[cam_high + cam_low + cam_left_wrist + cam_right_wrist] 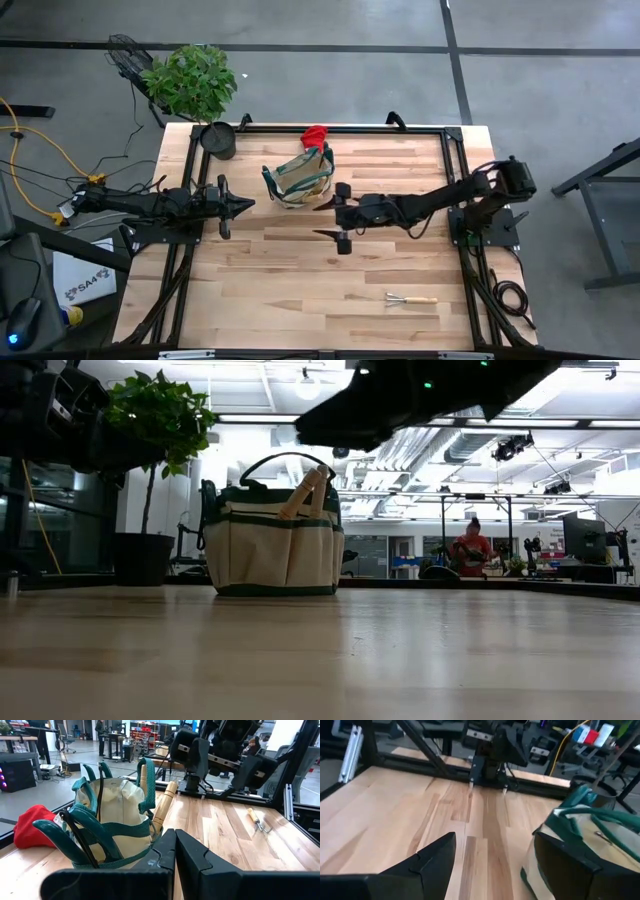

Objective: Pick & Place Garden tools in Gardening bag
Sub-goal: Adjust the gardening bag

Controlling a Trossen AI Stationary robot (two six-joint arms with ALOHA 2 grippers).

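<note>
The tan gardening bag (pixel 298 177) with green trim stands upright on its base at the table's far middle. It also shows in the low view (pixel 275 550) and the left wrist view (pixel 117 815). Two wooden tool handles (pixel 162 805) stick out of its mouth. A red glove (pixel 314 134) lies on the table behind the bag. A wooden-handled mini rake (pixel 411 299) lies flat near the front right. My right gripper (pixel 321 220) is open and empty just right of the bag, above the table (pixel 492 865). My left gripper (pixel 248 204) is shut and empty left of the bag (pixel 175 852).
A black pot (pixel 218 140) with a green plant stands at the far left corner. A black frame rail (pixel 350 128) runs along the table's far edge. Bare wood (pixel 300 290) lies in front of both grippers. A person in red (pixel 468 547) is far off in the room.
</note>
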